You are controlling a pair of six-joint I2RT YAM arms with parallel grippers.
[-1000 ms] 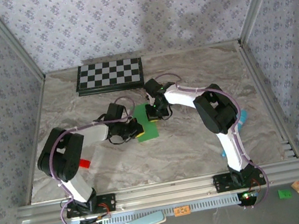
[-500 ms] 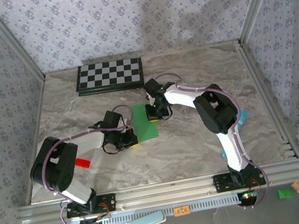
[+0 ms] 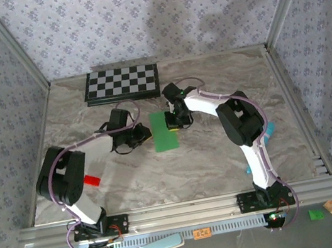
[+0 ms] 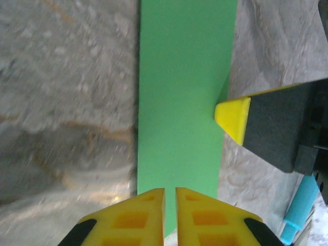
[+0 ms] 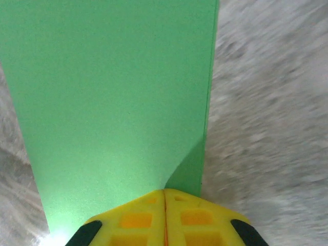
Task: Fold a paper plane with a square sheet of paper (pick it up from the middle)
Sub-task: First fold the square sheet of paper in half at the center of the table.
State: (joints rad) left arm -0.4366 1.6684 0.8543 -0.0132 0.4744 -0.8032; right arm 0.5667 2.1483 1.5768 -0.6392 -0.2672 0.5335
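While a second ago the left gripper [image 4: 170, 200] sat on the tilted sheet, it is now drawn back to its left edge, jaws nearly together, holding nothing. The square sheet of paper [image 3: 163, 134], now a narrow strip, lies flat and straight mid-table. The right gripper [image 5: 164, 199], closed, presses on its right edge. The table [image 3: 216, 80] is marble, the checkerboard [image 3: 122, 83] lies at its far edge, and flowered walls [image 3: 135, 14] stand around.
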